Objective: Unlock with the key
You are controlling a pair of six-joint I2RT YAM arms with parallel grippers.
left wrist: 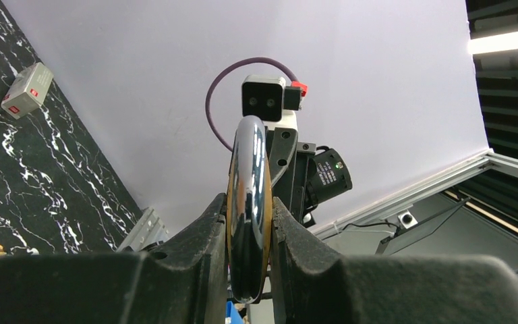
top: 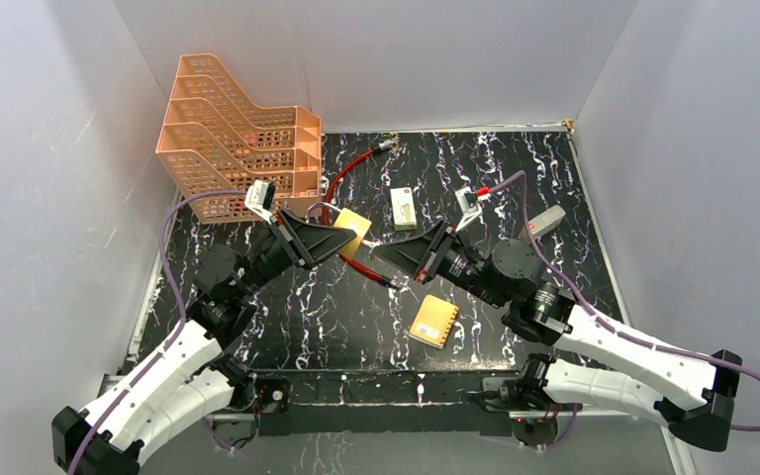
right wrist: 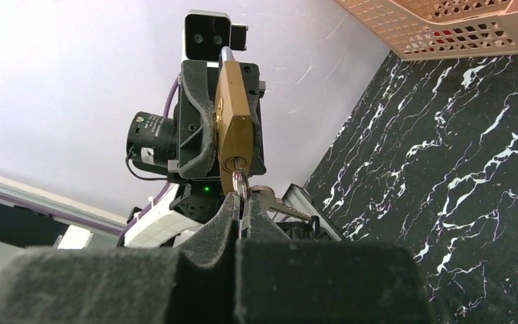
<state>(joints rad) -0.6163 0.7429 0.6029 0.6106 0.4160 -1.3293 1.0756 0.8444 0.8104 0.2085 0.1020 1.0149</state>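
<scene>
On the near part of the black marbled surface (top: 356, 332), a flat yellow spiral notebook lies alone, just ahead of the arm bases. Past it, the two arms meet tip to tip above mid-surface. The right end effector (right wrist: 241, 199) is pinched fully closed on the key (right wrist: 241, 181), whose blade enters the keyhole in the bottom face of the brass padlock (right wrist: 233, 128). A second key on a ring (right wrist: 270, 196) juts out beside the right fingers. The left end effector (top: 341, 237) is at a narrow opening, clamped on the padlock's body, with the shackle end pointing back toward its own wrist. In the top view a red cable loop (top: 346, 170) curves past the padlock; whether it runs through the shackle I cannot tell. Farther back lie a small white box (top: 403, 208) and, to the right, a grey box (top: 542, 223). A peach tiered file tray (top: 237, 139) stands at the far left corner.
</scene>
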